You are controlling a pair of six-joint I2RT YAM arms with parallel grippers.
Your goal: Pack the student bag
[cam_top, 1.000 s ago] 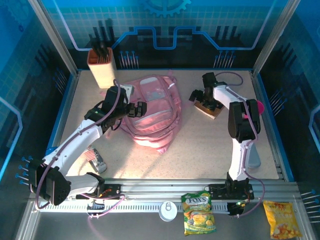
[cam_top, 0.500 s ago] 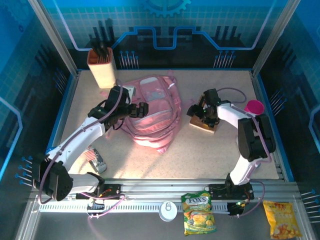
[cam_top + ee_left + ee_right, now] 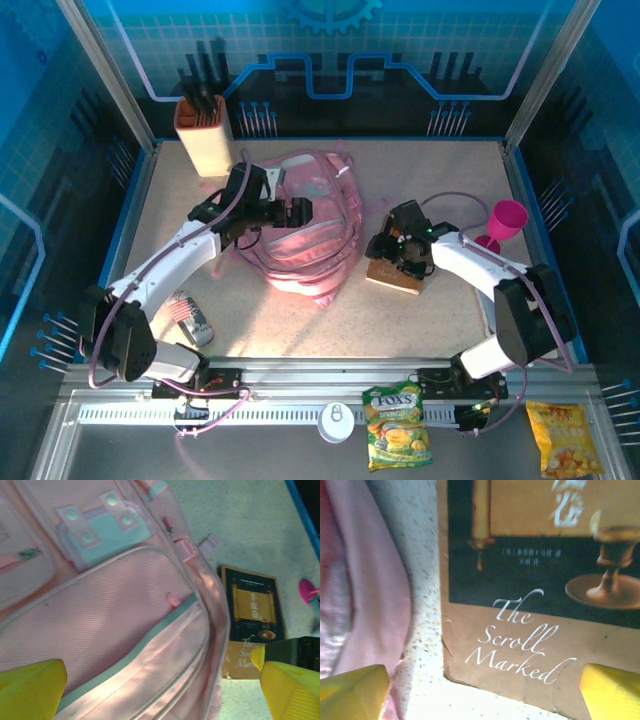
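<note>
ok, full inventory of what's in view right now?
student bag: one, pink, table centre
book: one, brown and black, beside the bag's right edge
goblet: one, magenta, table right
holder: one, beige, back left, dark items inside
striped item: one, grey, front left, unidentified
green snack bag: one, front rail
yellow snack bag: one, front rail, right
lid: one, white, front rail
left end effector: open, over the bag
right end effector: open, over the book
</note>
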